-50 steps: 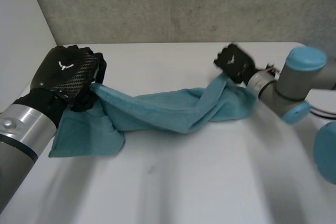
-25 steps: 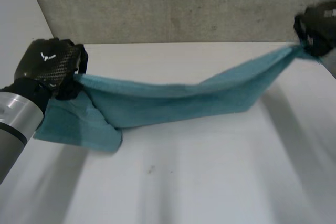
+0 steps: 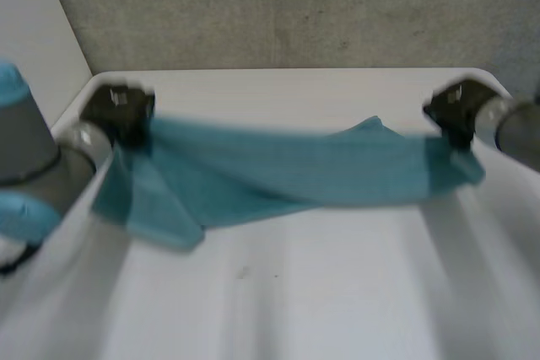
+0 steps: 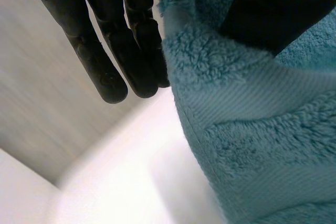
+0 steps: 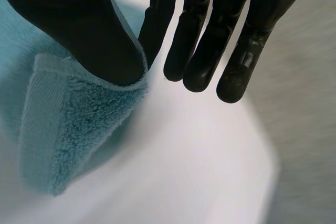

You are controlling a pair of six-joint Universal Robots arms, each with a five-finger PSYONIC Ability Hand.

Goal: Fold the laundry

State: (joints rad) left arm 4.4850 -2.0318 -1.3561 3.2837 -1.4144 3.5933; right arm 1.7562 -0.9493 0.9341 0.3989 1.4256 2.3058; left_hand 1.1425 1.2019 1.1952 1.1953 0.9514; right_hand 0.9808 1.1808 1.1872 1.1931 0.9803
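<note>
Right hand (image 3: 456, 112) raised; towel (image 3: 295, 171) stretched to left hand (image 3: 122, 110).

Soft, even light; the bench (image 3: 278, 309) reads bright white. The towel (image 3: 287, 174) drops a faint, soft-edged shadow on the bench beneath it. Black fingers (image 5: 236, 61) stay dark with a dull sheen.
</note>
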